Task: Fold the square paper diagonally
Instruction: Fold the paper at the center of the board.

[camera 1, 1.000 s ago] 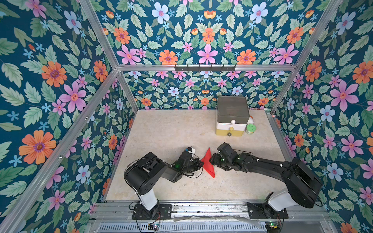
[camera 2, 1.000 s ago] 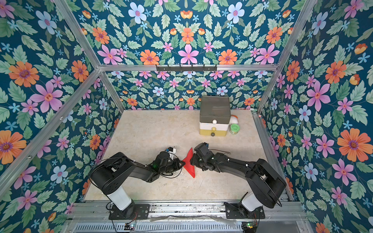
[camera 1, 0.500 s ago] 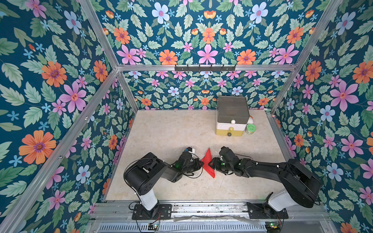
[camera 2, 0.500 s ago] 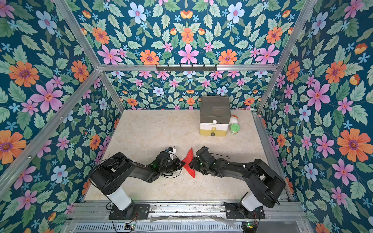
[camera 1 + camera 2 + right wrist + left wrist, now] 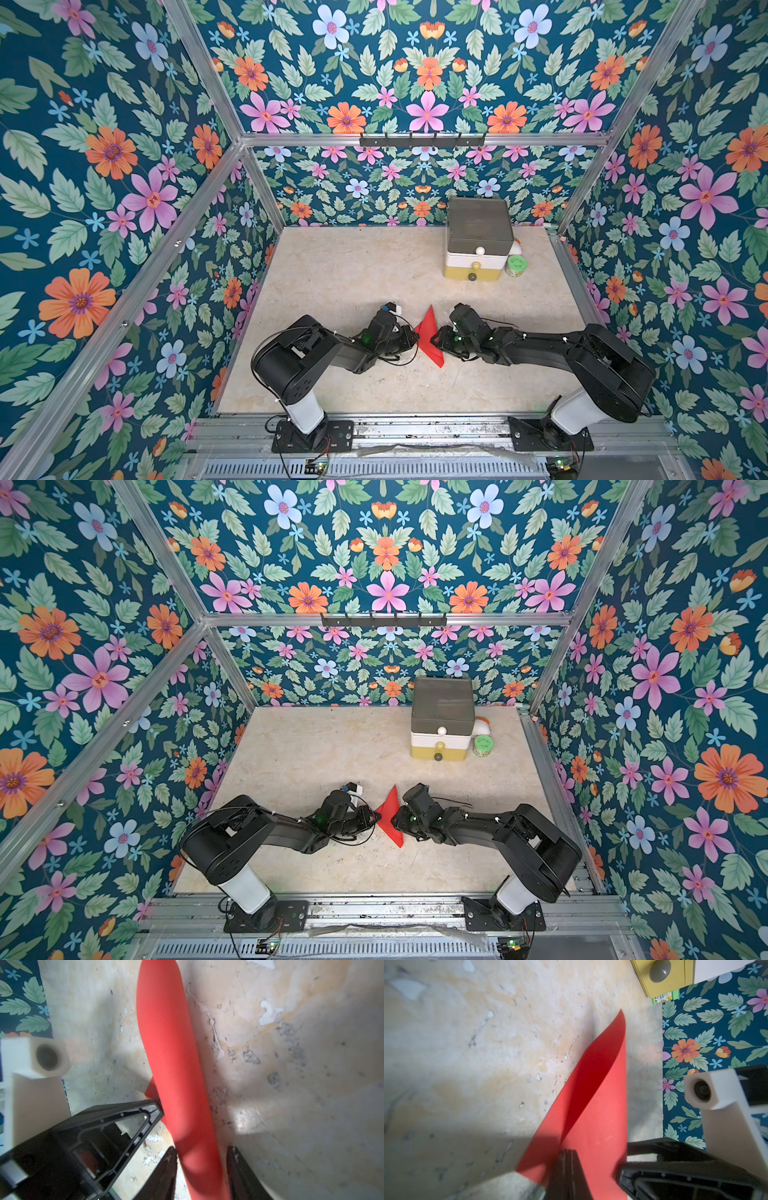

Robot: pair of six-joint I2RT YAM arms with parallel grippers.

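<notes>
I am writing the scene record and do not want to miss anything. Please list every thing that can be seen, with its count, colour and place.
square paper: one, bright red, bent over on itself, on the table between the two grippers
drawer box: one, grey top, white middle, yellow bottom, far end of the table on the right arm's side
small jar: one, green lid, beside the drawer box
white object: one, white with some orange, behind the small jar, too hidden to name
hook rail: one, black, on the back wall
table: one, pale beige
walls: dark blue, floral, around the table
left gripper: one, black, shut on the paper's edge
right gripper: one, black, jaws open on either side of the rounded fold
</notes>
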